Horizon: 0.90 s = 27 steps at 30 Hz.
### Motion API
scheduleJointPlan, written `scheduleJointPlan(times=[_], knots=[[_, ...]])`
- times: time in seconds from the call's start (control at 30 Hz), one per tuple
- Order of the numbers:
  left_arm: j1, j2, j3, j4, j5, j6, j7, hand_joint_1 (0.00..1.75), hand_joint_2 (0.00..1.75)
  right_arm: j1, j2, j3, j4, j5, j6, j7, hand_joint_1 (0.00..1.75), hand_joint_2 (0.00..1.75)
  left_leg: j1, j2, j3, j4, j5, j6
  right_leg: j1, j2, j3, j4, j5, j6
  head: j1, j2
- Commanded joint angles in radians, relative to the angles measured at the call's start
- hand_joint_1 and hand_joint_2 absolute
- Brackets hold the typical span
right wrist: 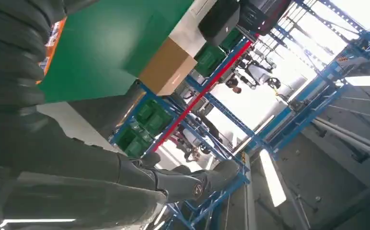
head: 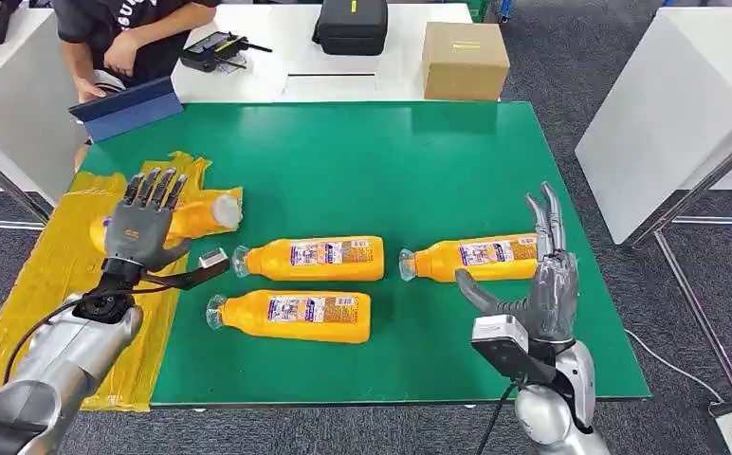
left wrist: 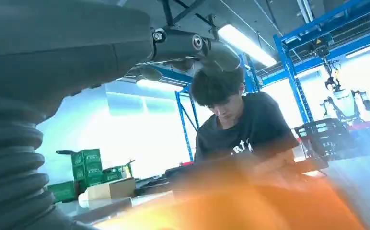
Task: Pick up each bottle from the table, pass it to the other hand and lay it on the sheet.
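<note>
Looking down from the head view, a green rectangular table mat (head: 381, 161) carries three orange plastic bottles lying on their sides: one in the middle (head: 310, 258), one nearer the robot (head: 291, 316), and one to the right (head: 471, 256). A fourth orange bottle (head: 196, 216) lies on the crinkled yellow plastic sheet (head: 54, 275) draped over the table's left edge. The left hand (head: 142, 223) hangs over that bottle with fingers spread and straight, released, gripping nothing. The right hand (head: 547, 270) stands edge-on just beside the right bottle's base, fingers extended upward and thumb out, also holding nothing. Beyond the mat sit a brown cardboard box (head: 465, 59), a black zippered case (head: 351, 25) and a person in a dark shirt (head: 120, 38) bent over a blue folder (head: 125, 106). In the left wrist view, the grey ribbed cover and thumb (left wrist: 192, 45) arch above a blurred orange mass (left wrist: 250, 201), with the seated person (left wrist: 240, 124) behind it. In the right wrist view, dark fingers (right wrist: 188, 184) stretch out straight, and the green mat (right wrist: 106, 43) and cardboard box (right wrist: 166, 72) appear tilted.
</note>
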Motion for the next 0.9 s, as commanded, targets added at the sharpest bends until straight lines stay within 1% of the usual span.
scheduleJointPlan(times=[0.03, 0.07, 0.1, 0.2, 0.23, 0.3, 0.33, 0.37, 0.4, 0.47, 0.57, 0.6, 0.63, 0.67, 0.7, 0.73, 0.77, 0.8, 0.83, 0.87, 0.9], knots=[[-0.04, -0.035, 0.078, 0.067, 0.007, 0.001, -0.032, 0.0, 1.75, -0.059, 0.017, -0.05, 0.072, 0.019, 0.025, 0.016, 0.0, 1.75, 0.0, 0.0, 0.005, 0.0, -0.002, -0.003, 0.0, -0.001, 0.005, 0.0, -0.002, -0.001, 0.0, 0.0], [-0.036, -0.037, 0.089, 0.064, 0.008, 0.001, -0.038, 0.0, 1.75, -0.067, 0.014, -0.055, 0.085, 0.024, 0.028, 0.018, 0.0, 1.75, 0.001, 0.001, 0.003, 0.0, -0.001, -0.002, 0.001, 0.0, 0.003, -0.001, -0.001, -0.001, 0.0, 0.0], [-0.036, -0.037, 0.089, 0.064, 0.008, 0.001, -0.038, 0.0, 1.75, -0.067, 0.014, -0.055, 0.085, 0.024, 0.028, 0.018, 0.0, 1.75, 0.001, 0.001, 0.005, 0.0, -0.002, -0.003, 0.001, 0.0, 0.006, -0.001, -0.002, -0.001, 0.0, 0.0], [-0.032, -0.04, 0.097, 0.06, 0.014, 0.001, -0.047, 0.0, 1.75, -0.078, 0.005, -0.064, 0.103, 0.033, 0.034, 0.027, 0.0, 1.75, 0.001, 0.0, 0.006, 0.0, -0.002, -0.003, 0.001, -0.001, 0.006, -0.001, -0.002, -0.001, 0.0, 0.0], [-0.027, -0.045, 0.112, 0.052, 0.026, 0.001, -0.059, 0.0, 1.75, -0.087, 0.002, -0.071, 0.118, 0.059, 0.031, 0.042, 0.0, 1.75, 0.001, 0.0, 0.007, 0.0, -0.003, -0.003, 0.001, -0.001, 0.007, 0.0, -0.003, -0.001, 0.0, 0.0], [-0.013, -0.06, 0.146, 0.028, 0.064, 0.001, -0.099, 0.0, 1.75, -0.113, -0.017, -0.086, 0.163, 0.108, 0.048, 0.083, 0.0, 1.75, 0.0, 0.0, 0.003, -0.001, -0.001, -0.001, 0.0, 0.0, 0.003, -0.001, -0.001, 0.0, 0.0, 0.0], [-0.006, -0.067, 0.165, 0.013, 0.082, 0.001, -0.122, 0.0, 1.75, -0.129, -0.027, -0.093, 0.186, 0.145, 0.064, 0.11, 0.0, 1.75, 0.001, 0.001, 0.006, 0.0, -0.002, -0.002, 0.0, 0.0, 0.006, -0.001, -0.002, 0.0, 0.0, 0.0], [0.001, -0.084, 0.201, 0.0, 0.132, 0.001, -0.174, 0.0, 1.75, -0.148, -0.04, -0.103, 0.219, 0.221, 0.084, 0.155, 0.0, 1.75, 0.0, 0.001, 0.004, -0.001, -0.001, -0.001, 0.0, 0.0, 0.004, -0.001, -0.001, 0.0, 0.0, 0.0], [0.004, -0.094, 0.222, -0.008, 0.167, 0.001, -0.21, 0.0, 1.75, -0.158, -0.049, -0.107, 0.236, 0.255, 0.099, 0.176, 0.0, 1.75, 0.0, 0.0, 0.005, -0.001, -0.002, -0.002, 0.0, 0.0, 0.005, -0.001, -0.001, 0.0, 0.0, 0.0], [0.012, -0.132, 0.273, -0.016, 0.32, 0.0, -0.345, 0.0, 1.75, -0.185, -0.086, -0.11, 0.293, 0.347, 0.185, 0.245, 0.0, 1.75, 0.0, 0.0, 0.009, 0.0, -0.003, -0.003, 0.0, -0.001, 0.01, -0.002, -0.003, 0.0, 0.0, 0.0], [0.012, -0.134, 0.27, -0.018, 0.326, -0.005, -0.349, 0.0, 1.75, -0.192, -0.088, -0.118, 0.304, 0.347, 0.186, 0.245, 0.0, 1.75, 0.0, -0.002, 0.008, 0.0, -0.003, -0.002, 0.0, -0.003, 0.009, -0.002, -0.003, 0.0, 0.0, 0.0], [0.025, -0.145, 0.281, -0.047, 0.395, -0.022, -0.397, 0.0, 1.75, -0.197, -0.103, -0.106, 0.316, 0.391, 0.229, 0.266, 0.0, 1.75, 0.0, -0.001, 0.005, -0.001, -0.001, -0.002, 0.0, -0.002, 0.006, -0.001, -0.002, 0.0, 0.0, 0.0], [0.033, -0.153, 0.29, -0.066, 0.45, -0.044, -0.439, 0.0, 1.75, -0.202, -0.116, -0.097, 0.329, 0.421, 0.253, 0.284, 0.0, 1.75, 0.0, -0.001, 0.006, 0.0, -0.002, -0.002, 0.0, -0.002, 0.007, -0.001, -0.002, 0.0, 0.0, 0.0], [0.059, -0.171, 0.306, -0.128, 0.591, -0.121, -0.519, 0.0, 1.75, -0.214, -0.143, -0.083, 0.352, 0.486, 0.291, 0.316, 0.0, 1.75, 0.0, -0.001, 0.007, 0.0, -0.003, -0.002, 0.0, -0.002, 0.009, -0.001, -0.003, 0.0, 0.0, 0.0], [0.086, -0.183, 0.303, -0.193, 0.709, -0.209, -0.557, 0.0, 1.75, -0.224, -0.158, -0.082, 0.379, 0.519, 0.315, 0.324, 0.0, 1.75, -0.001, -0.001, 0.003, 0.0, -0.001, -0.001, 0.0, -0.002, 0.005, -0.001, -0.001, 0.0, 0.0, 0.0], [0.118, -0.186, 0.292, -0.268, 0.821, -0.288, -0.578, 0.0, 1.75, -0.239, -0.177, -0.075, 0.41, 0.524, 0.359, 0.312, 0.0, 1.75, 0.0, -0.001, 0.005, 0.0, -0.002, -0.001, 0.0, -0.001, 0.006, -0.002, -0.001, 0.0, 0.0, 0.0], [0.138, -0.183, 0.276, -0.311, 0.853, -0.295, -0.582, 0.0, 1.75, -0.253, -0.198, -0.064, 0.431, 0.529, 0.381, 0.3, 0.0, 1.75, -0.001, 0.0, 0.008, 0.0, -0.003, -0.002, 0.0, -0.002, 0.01, -0.001, -0.003, 0.0, 0.0, 0.0], [0.155, -0.185, 0.266, -0.351, 0.89, -0.306, -0.583, 0.0, 1.75, -0.266, -0.225, -0.053, 0.448, 0.524, 0.407, 0.289, 0.0, 1.75, -0.001, 0.0, 0.004, 0.0, -0.001, -0.001, 0.0, -0.001, 0.005, -0.001, -0.001, 0.0, 0.0, 0.0], [0.168, -0.186, 0.254, -0.382, 0.91, -0.317, -0.589, 0.0, 1.75, -0.284, -0.256, -0.049, 0.464, 0.503, 0.435, 0.262, 0.0, 1.75, -0.002, 0.0, 0.006, 0.0, -0.002, -0.001, 0.0, -0.002, 0.007, -0.001, -0.002, 0.0, 0.0, 0.0], [0.175, -0.186, 0.244, -0.401, 0.911, -0.314, -0.588, 0.0, 1.75, -0.299, -0.267, -0.052, 0.475, 0.486, 0.449, 0.245, 0.0, 1.75, -0.002, -0.002, 0.007, 0.001, -0.003, -0.001, 0.0, -0.003, 0.008, -0.001, -0.003, 0.0, 0.0, 0.0], [0.178, -0.185, 0.236, -0.408, 0.902, -0.305, -0.584, 0.0, 1.75, -0.309, -0.272, -0.057, 0.48, 0.458, 0.47, 0.226, 0.0, 1.75, -0.002, 0.0, 0.004, 0.001, -0.002, -0.001, 0.0, -0.002, 0.005, 0.0, -0.002, 0.0, 0.0, 0.0]])
